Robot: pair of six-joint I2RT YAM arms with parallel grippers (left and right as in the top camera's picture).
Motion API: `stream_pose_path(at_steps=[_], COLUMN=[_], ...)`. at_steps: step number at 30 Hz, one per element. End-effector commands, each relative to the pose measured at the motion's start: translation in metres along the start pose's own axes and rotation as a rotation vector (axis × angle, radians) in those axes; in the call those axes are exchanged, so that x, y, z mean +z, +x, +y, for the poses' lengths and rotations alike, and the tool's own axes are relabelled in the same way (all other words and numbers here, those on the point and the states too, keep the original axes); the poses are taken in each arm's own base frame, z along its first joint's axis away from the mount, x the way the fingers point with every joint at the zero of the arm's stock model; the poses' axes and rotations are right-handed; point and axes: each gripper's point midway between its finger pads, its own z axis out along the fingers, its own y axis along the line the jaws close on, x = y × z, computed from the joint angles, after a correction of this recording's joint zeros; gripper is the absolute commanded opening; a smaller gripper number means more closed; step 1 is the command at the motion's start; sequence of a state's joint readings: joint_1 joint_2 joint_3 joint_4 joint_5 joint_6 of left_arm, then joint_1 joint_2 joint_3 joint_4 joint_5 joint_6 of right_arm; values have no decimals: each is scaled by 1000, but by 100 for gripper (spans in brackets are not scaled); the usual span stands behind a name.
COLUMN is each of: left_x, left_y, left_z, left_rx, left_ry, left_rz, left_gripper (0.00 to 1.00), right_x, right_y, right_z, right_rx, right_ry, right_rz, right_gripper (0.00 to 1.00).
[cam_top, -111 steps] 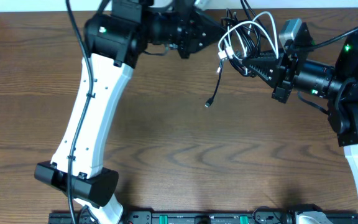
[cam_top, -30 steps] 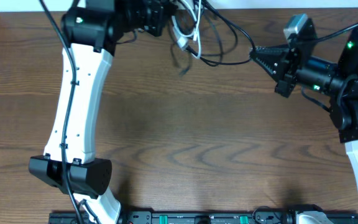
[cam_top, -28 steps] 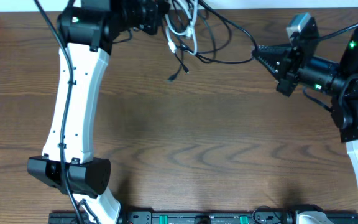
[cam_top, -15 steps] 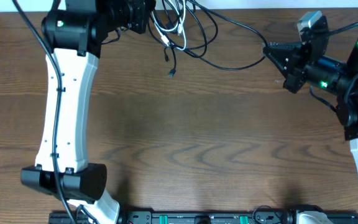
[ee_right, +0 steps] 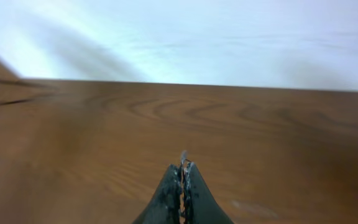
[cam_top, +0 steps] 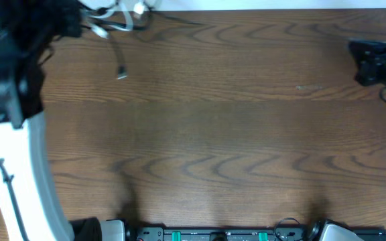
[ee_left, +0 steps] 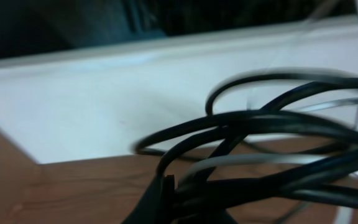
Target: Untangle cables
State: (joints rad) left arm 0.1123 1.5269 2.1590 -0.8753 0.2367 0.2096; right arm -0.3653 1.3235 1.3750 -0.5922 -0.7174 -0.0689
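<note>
The cables are a bundle of black loops (ee_left: 272, 124) and white strands (ee_left: 241, 163) bunched in front of the left wrist camera. My left gripper (ee_left: 166, 199) is shut on them at the bottom edge. From overhead the bundle (cam_top: 116, 19) hangs at the table's far left corner beside the blurred left gripper (cam_top: 82, 25). One plug end (cam_top: 121, 72) dangles below, and a thin black strand (cam_top: 179, 21) trails right along the back edge. My right gripper (cam_top: 354, 48) is at the far right, away from the cables. In its own view the right gripper (ee_right: 183, 167) is shut, with nothing seen between its fingers.
A white wall (ee_right: 197, 37) runs behind the table's back edge. The left arm's white link (cam_top: 19, 181) fills the left side of the brown wooden table (cam_top: 213, 134). A black rail with green parts (cam_top: 213, 234) lines the front edge.
My left arm swung far left, carrying the bundle to the back left corner. The right arm drew back right, and the black cable no longer stretches to its gripper.
</note>
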Motion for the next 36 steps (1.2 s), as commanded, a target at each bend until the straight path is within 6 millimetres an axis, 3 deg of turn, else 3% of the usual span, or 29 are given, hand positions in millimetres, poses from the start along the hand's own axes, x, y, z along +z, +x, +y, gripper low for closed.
stream_pose_path(at_steps=[1,5,9,13,16,20,28,33,36], left_x=[-26,-35,-31,-25,-23,-15,28,55,71], left_y=[-13,-19,-19,-17,-17,-12,18,43,60], left_z=[14,-5,-23,-40,-66,-97,-160,-203,-223], left_rx=[-9,-15,-40,-53,-35,-18,-1,17,25], left_ry=[-38,76,171,223,290,371,547,636,672], left_rz=[-57,-90,-88,-71,-65,-36,84,168,220], left_gripper=[8,8,8,8,8,8,8,8,8], right_x=[-11,-19,-13,-4,8,24,41,33,26], right_y=[6,19,27,35,39,42,49,43,35], right_z=[-35,-57,-57,-41,-17,18,96,148,163], right_rx=[76,140,160,155,120,76,-12,-87,-116], right_ry=[78,121,112,70,7,-88,-323,-557,-639], right_rz=[1,33,60,102,134,160,201,162,124], right_gripper=[1,1,4,33,54,61,67,68,69])
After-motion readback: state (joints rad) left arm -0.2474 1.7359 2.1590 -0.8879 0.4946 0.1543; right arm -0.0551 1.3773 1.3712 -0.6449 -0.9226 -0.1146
